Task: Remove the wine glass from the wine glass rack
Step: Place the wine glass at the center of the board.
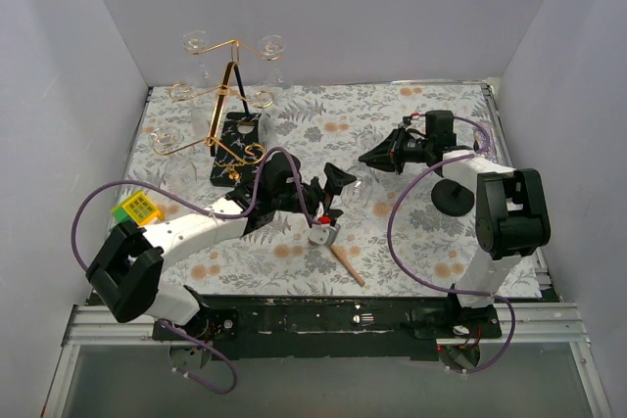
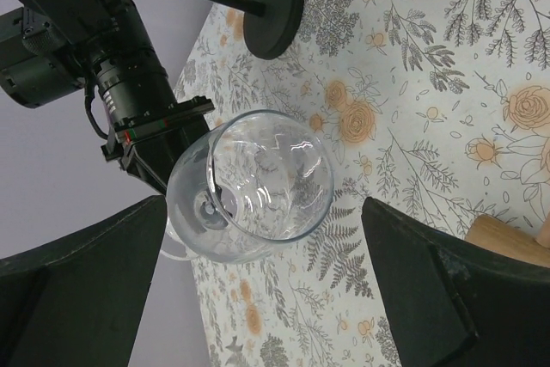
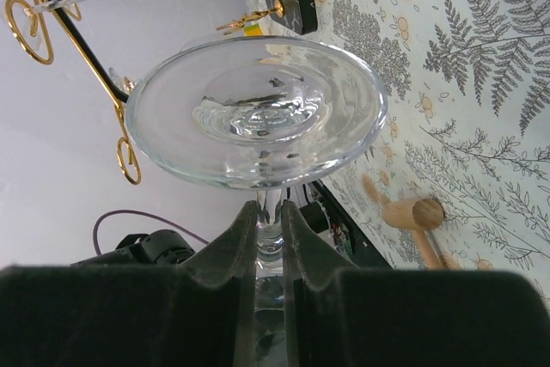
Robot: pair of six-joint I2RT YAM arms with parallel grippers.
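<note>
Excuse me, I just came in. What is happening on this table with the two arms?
The right gripper holds a wine glass by its stem, lying on its side above the table, away from the gold rack. The left gripper is open, with its fingers on either side of the bowl, not gripping it. Other glasses hang on the rack.

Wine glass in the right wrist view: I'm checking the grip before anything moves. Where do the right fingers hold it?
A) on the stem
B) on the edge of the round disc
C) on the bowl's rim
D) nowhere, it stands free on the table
A: the right fingers are pressed on either side of the thin stem of the wine glass, which is off the table.
</note>
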